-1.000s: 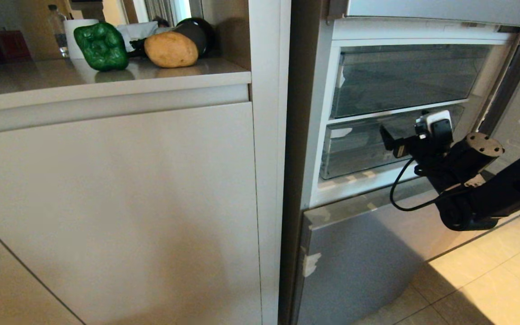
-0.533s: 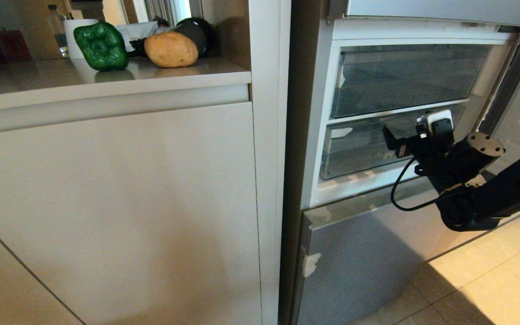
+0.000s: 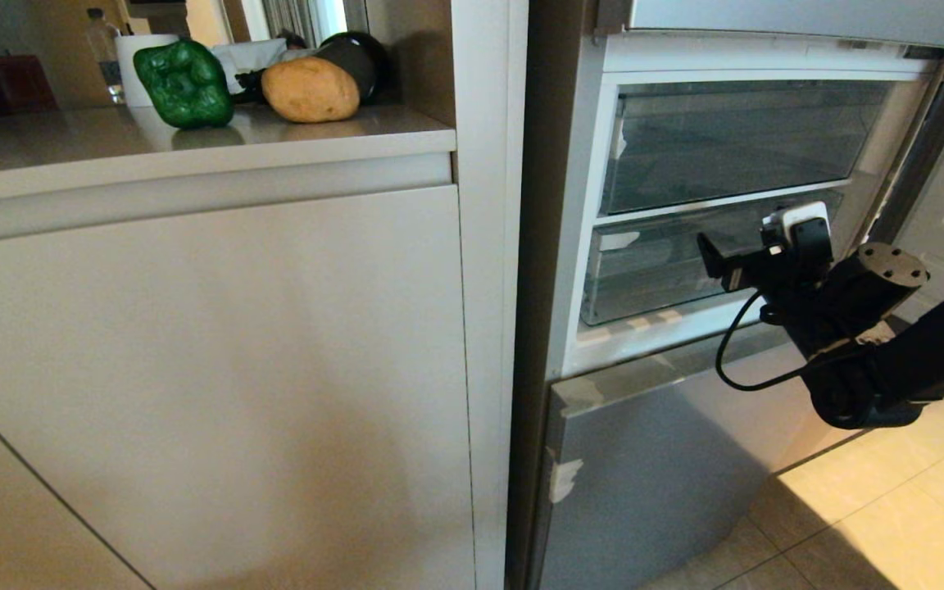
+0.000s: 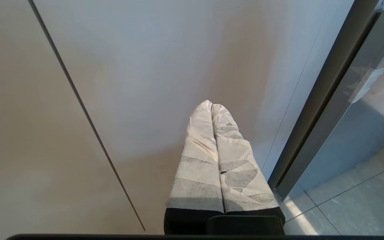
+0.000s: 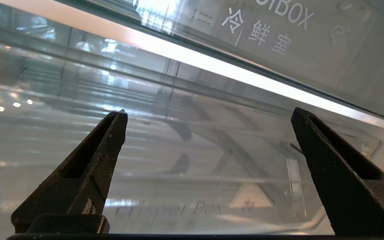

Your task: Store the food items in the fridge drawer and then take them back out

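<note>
While right end effector (image 5: 208,116) gapes | fridge drawer (image 5: 185,160) directly ahead, untouched

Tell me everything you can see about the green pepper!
The green pepper is dark green, shiny and lumpy, with rounded bumps all over, and no stem shows. It sits on the pale countertop, which shows a faint green reflection under it. It looks whole. A white cup-like thing stands just behind it, and a brown potato lies beside it with a gap between them. No gripper is near it.
</note>
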Robot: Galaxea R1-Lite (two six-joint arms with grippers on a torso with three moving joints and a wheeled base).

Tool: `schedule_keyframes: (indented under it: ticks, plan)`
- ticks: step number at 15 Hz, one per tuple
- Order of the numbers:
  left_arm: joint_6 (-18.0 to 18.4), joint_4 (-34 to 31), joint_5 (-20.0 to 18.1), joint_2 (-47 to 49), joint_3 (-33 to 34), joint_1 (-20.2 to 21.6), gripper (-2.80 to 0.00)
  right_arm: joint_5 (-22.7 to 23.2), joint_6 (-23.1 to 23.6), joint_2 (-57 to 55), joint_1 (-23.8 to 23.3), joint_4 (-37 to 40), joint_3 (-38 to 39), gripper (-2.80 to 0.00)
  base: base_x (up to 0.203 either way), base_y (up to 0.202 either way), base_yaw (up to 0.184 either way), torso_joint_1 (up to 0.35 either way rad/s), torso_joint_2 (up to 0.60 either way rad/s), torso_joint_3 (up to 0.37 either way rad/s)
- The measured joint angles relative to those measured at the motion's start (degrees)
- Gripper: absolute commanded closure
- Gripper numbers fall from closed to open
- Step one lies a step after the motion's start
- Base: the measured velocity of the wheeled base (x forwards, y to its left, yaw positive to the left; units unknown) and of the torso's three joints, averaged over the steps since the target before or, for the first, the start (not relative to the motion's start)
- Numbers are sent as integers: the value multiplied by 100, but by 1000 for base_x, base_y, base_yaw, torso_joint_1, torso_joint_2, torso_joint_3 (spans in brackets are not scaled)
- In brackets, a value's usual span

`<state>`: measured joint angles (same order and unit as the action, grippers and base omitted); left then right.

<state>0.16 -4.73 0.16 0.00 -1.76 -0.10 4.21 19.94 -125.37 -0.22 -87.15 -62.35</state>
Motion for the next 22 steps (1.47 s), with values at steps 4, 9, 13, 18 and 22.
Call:
schedule_keyframes:
  ticks: [4, 9, 13, 18, 22]
  plan:
    - [2, 0, 0, 0, 0, -1, 0, 1, 11, 326, 30, -22, 415, -280, 0, 0, 0, 0, 0, 0]
    - [0, 0, 0, 0, 0, 2, 0, 47, -15, 595, 63, -2, 804, -280, 0, 0, 0, 0, 0, 0]
    - [0, 0, -2, 0, 0, -1, 0, 42, -275, 694, 625, -2, 976, -280, 0, 0, 0, 0, 0, 0]
    - [-1, 0, 0, 0, 0, 0, 0, -358, -476, 635, 1828, 31, 1371, -280, 0, 0, 0, 0, 0, 0]
    - [0, 0, 0, 0, 0, 0, 0, -464, -924, 654, 2213, 333, 1700, -280, 0, 0, 0, 0, 0, 0]
